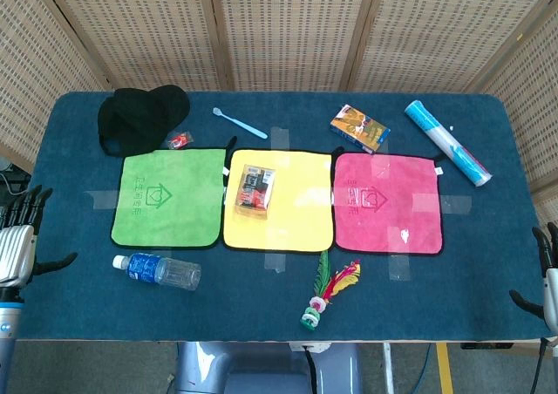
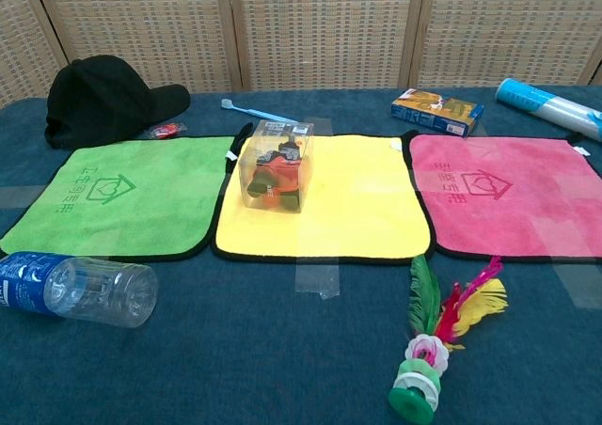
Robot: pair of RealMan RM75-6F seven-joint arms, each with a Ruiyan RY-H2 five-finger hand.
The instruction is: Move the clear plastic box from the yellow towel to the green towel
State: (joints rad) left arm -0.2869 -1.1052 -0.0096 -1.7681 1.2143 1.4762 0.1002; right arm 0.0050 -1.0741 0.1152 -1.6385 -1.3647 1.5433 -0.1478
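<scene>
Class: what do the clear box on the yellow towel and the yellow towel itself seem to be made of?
Clear plastic box: likely rigid, glossy plastic; its contents show through and its edges glint.
Yellow towel: apparently soft, matte microfibre cloth; fuzzy surface, dark stitched border.

Left hand (image 1: 19, 237) raised at left edge, fingers spread, right hand (image 1: 545, 276) likewise

The head view looks steeply down from above the robot's side of the blue table (image 1: 261, 298), taking in its whole top back to the wicker screens (image 1: 288, 28). The chest view sits lower and nearer, looking almost level across the table toward those screens. Both share the green towel (image 1: 167, 198), yellow towel (image 1: 281, 200) and pink towel (image 1: 388, 202).
</scene>
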